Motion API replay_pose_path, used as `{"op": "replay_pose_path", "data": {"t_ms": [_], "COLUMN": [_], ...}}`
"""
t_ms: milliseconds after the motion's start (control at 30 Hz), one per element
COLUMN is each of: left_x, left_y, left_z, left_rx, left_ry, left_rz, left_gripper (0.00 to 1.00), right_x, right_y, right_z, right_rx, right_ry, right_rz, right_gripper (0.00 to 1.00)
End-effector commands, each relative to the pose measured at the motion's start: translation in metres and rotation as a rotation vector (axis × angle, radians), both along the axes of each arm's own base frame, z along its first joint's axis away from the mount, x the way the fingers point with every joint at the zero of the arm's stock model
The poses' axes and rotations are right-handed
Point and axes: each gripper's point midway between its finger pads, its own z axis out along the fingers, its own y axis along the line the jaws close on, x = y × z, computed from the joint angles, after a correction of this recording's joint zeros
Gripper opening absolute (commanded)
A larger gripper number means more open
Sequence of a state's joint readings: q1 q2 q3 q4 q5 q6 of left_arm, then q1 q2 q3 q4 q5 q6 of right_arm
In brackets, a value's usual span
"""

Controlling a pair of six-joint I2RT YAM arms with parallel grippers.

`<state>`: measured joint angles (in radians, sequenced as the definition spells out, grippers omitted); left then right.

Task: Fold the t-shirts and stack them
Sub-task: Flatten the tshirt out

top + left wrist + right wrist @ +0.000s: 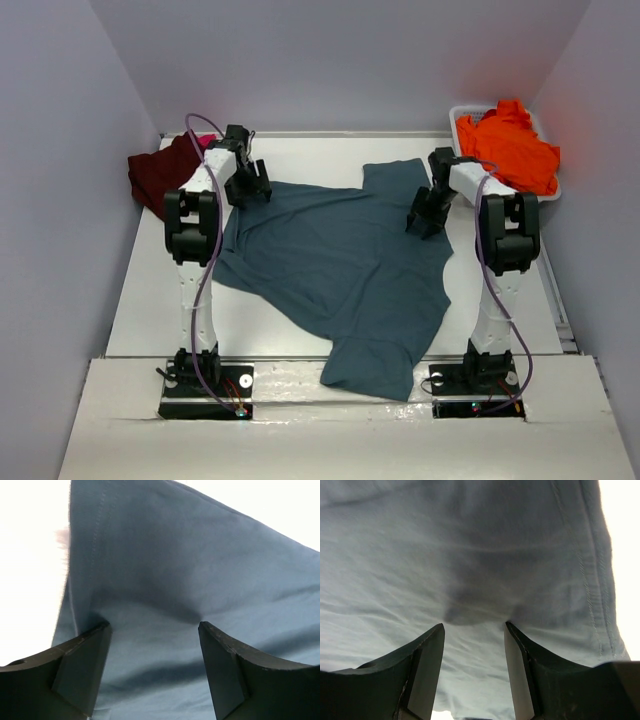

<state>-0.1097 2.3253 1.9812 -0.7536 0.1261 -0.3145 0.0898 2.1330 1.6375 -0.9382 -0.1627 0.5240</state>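
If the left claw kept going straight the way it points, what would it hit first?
The teal-blue t-shirt. The left gripper points down onto it, jaws open, near its hemmed edge; it may already touch, depth is unclear.

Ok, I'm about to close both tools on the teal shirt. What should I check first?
1. Left tool open, with the slate teal-blue cloth t-shirt between its fingers, near the hem: ok.
2. Right tool open, with the same shirt's cloth between its fingers, near the hem: ok.
3. Fingertips actually touching the cloth: cannot tell.
4. Shirt lying flat: not ok; it is wrinkled, and its near end drapes past the front edge of the white table.
5. Other shirts clear of both tools: ok; the dark maroon shirt lies far left, and the vivid orange shirt sits in the white plastic tub.
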Motion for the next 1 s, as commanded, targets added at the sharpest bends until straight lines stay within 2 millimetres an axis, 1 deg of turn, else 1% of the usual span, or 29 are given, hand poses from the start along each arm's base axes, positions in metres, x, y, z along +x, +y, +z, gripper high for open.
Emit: {"op": "replay_pose_path", "data": {"t_ms": [0,33,67,100,133,200,233,267,300,333,367,400,500,533,567,600,633,667,700,733,767,800,833,867,900,933,967], "left_x": [0.004,0.006,0.006,0.007,0.01,0.012,0.014,0.018,0.019,0.024,0.026,0.028,0.039,0.043,0.046,0.049,0.053,0.053,0.055,0.056,0.057,0.057,0.057,0.059,0.059,0.06,0.063], "left_y": [0.003,0.004,0.004,0.004,0.004,0.004,0.004,0.004,0.003,0.008,0.007,0.006,0.014,0.018,0.016,0.022,0.026,0.025,0.029,0.029,0.035,0.035,0.034,0.039,0.038,0.037,0.041], "left_z": [-0.005,-0.006,-0.007,-0.011,-0.009,-0.014,-0.015,-0.013,-0.017,-0.014,-0.014,-0.015,-0.01,-0.009,-0.007,-0.006,-0.005,-0.004,-0.003,-0.003,-0.001,-0.001,-0.001,0.0,0.001,0.003,0.005], "left_rx": [0.021,0.025,0.028,0.031,0.03,0.032,0.031,0.032,0.03,0.028,0.026,0.022,0.003,-0.011,-0.018,-0.029,-0.049,-0.056,-0.059,-0.06,-0.055,-0.056,-0.058,-0.06,-0.064,-0.07,-0.077], "left_ry": [0.024,0.023,0.028,0.033,0.023,0.029,0.03,0.021,0.027,0.015,0.011,0.009,-0.022,-0.031,-0.042,-0.049,-0.058,-0.061,-0.067,-0.068,-0.075,-0.076,-0.074,-0.078,-0.083,-0.089,-0.102], "left_rz": [-0.008,-0.006,-0.004,-0.001,0.002,0.007,0.01,0.014,0.018,0.029,0.032,0.035,0.06,0.073,0.076,0.092,0.104,0.103,0.111,0.113,0.119,0.117,0.117,0.124,0.121,0.118,0.122], "left_gripper": [0.83,0.83,0.83,0.83,0.83,0.83,0.83,0.83,0.83,0.83,0.84,0.84,0.84,0.84,0.84,0.84,0.84,0.84,0.84,0.84,0.84,0.84,0.84,0.84,0.84,0.84,0.84], "right_x": [0.031,0.033,0.035,0.037,0.041,0.053,0.054,0.068,0.067,0.072,0.076,0.084,0.095,0.1,0.103,0.104,0.108,0.109,0.109,0.11,0.111,0.111,0.11,0.11,0.11,0.11,0.111], "right_y": [-0.004,-0.004,-0.004,-0.005,-0.005,-0.006,-0.007,-0.006,-0.008,-0.008,-0.008,-0.013,-0.016,-0.021,-0.028,-0.033,-0.042,-0.047,-0.052,-0.057,-0.066,-0.066,-0.073,-0.073,-0.079,-0.079,-0.079], "right_z": [-0.002,-0.003,-0.011,-0.012,-0.014,-0.018,-0.019,-0.012,-0.023,-0.024,-0.024,-0.024,-0.022,-0.021,-0.02,-0.019,-0.018,-0.018,-0.017,-0.016,-0.015,-0.015,-0.014,-0.011,-0.01,-0.009,-0.006], "right_rx": [-0.02,-0.021,-0.025,-0.031,-0.034,-0.042,-0.052,-0.052,-0.062,-0.065,-0.071,-0.07,-0.058,-0.053,-0.054,-0.055,-0.056,-0.057,-0.057,-0.06,-0.062,-0.062,-0.061,-0.061,-0.063,-0.066,-0.062], "right_ry": [-0.052,-0.05,-0.036,-0.034,-0.034,-0.04,-0.03,-0.062,-0.029,-0.032,-0.032,-0.035,-0.043,-0.048,-0.053,-0.05,-0.055,-0.055,-0.054,-0.056,-0.057,-0.056,-0.054,-0.058,-0.061,-0.065,-0.074], "right_rz": [-0.018,-0.016,-0.017,-0.016,-0.016,-0.016,-0.016,-0.019,-0.019,-0.022,-0.025,-0.037,-0.059,-0.072,-0.088,-0.098,-0.12,-0.128,-0.139,-0.15,-0.167,-0.167,-0.179,-0.181,-0.19,-0.191,-0.186], "right_gripper": [0.57,0.57,0.57,0.57,0.57,0.57,0.57,0.57,0.57,0.57,0.57,0.57,0.57,0.58,0.58,0.58,0.58,0.58,0.58,0.58,0.58,0.58,0.58,0.58,0.58,0.59,0.59]}}
